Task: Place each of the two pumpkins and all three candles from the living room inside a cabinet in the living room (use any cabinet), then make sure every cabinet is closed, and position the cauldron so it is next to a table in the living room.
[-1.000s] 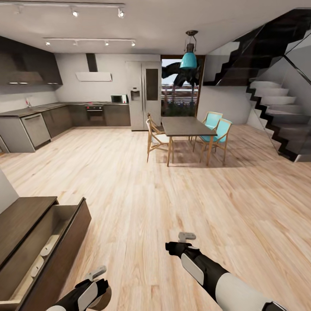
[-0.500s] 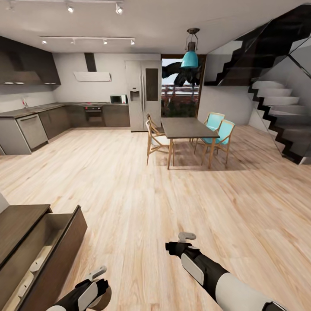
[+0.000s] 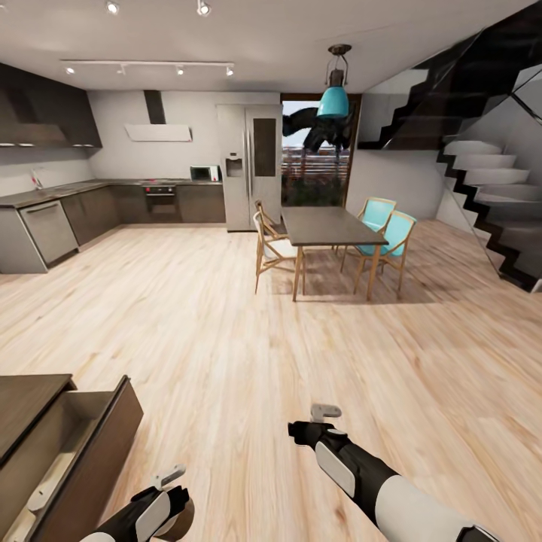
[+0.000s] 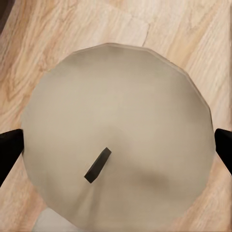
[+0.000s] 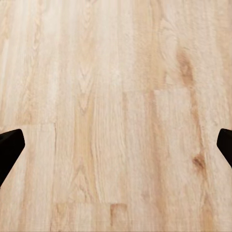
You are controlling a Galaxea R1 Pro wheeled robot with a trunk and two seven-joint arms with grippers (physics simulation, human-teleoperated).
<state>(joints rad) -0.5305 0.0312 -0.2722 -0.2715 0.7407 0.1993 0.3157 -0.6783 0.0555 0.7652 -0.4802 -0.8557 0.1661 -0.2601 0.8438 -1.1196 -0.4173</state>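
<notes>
Floor: pale wood planks, visible grain, faint sheen. Cabinet: dark-brown wood, matt; drawer inside light beige. Candle: matt, waxy cream, smooth, dark wick. Fridge: brushed metal. Dining table: dark matt top, wooden legs. Stairs: glossy black edges.

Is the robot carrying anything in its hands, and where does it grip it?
The left hand holds a candle by its round sides, wick end facing the camera. The right hand is open over bare floor.
</notes>
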